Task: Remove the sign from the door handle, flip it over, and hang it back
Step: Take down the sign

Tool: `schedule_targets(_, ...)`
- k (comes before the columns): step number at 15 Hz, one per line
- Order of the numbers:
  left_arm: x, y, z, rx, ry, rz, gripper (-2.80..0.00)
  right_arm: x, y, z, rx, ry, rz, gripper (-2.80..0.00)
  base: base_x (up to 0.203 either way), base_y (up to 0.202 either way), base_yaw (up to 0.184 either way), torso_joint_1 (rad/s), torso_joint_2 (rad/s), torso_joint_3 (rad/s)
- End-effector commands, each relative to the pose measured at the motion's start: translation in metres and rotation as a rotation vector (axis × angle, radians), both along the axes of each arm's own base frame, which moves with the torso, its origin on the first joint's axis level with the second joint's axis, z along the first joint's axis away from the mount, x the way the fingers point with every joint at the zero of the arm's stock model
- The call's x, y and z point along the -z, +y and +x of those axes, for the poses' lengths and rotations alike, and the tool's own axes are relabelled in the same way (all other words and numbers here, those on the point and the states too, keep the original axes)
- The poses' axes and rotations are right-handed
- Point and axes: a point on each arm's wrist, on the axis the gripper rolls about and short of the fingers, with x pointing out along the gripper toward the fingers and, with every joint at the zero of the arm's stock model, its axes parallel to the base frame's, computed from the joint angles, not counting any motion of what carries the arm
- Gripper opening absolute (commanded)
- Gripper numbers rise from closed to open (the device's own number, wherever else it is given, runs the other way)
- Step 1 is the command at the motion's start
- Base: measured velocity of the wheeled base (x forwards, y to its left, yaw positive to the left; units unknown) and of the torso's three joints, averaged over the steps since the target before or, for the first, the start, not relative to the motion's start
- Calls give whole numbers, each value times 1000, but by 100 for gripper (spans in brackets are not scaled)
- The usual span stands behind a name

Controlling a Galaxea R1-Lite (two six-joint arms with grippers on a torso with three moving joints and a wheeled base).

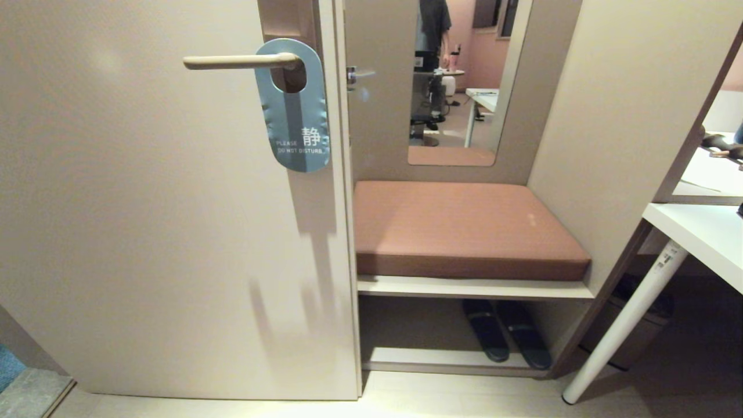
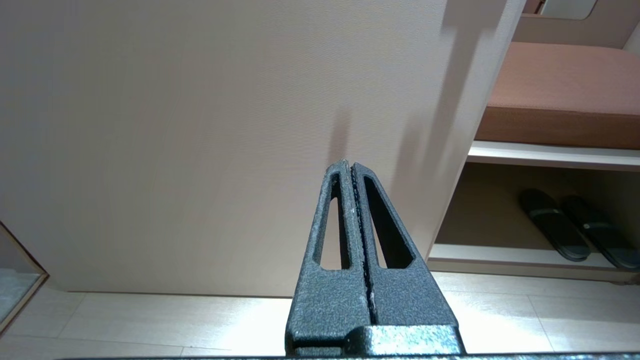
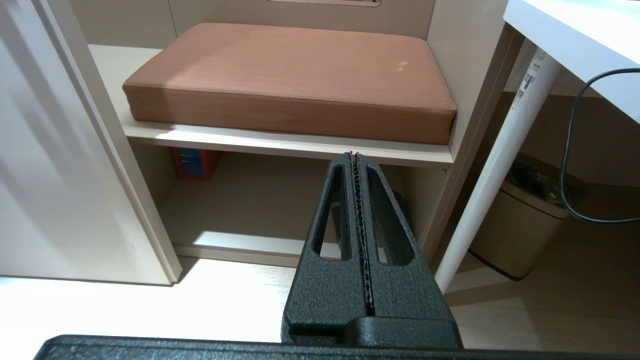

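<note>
Hanging on the door handle upper left of frame, the sign text facing out, left gripper and right gripper both clenched empty, low down

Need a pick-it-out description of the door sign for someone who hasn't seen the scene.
Start at the big cream door filling the left of the head view. Near its right edge a slim beige door handle sticks out to the left. The sign hangs from it through its hole: the only blue-grey thing on the door, oblong, with white "PLEASE DO NOT DISTURB" lettering.
</note>
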Motion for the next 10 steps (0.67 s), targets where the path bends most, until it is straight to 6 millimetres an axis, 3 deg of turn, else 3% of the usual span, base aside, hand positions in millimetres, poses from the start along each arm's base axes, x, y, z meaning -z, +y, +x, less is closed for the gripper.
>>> schedule_targets(1, 0, 0, 0, -1, 0, -1, -280, 0, 0, 0, -1, 0, 0, -280, 0, 0, 0, 0, 0, 0)
schedule_targets(10, 0, 0, 0, -1, 0, -1, -280, 0, 0, 0, 1, 0, 0, -280, 0, 0, 0, 0, 0, 0)
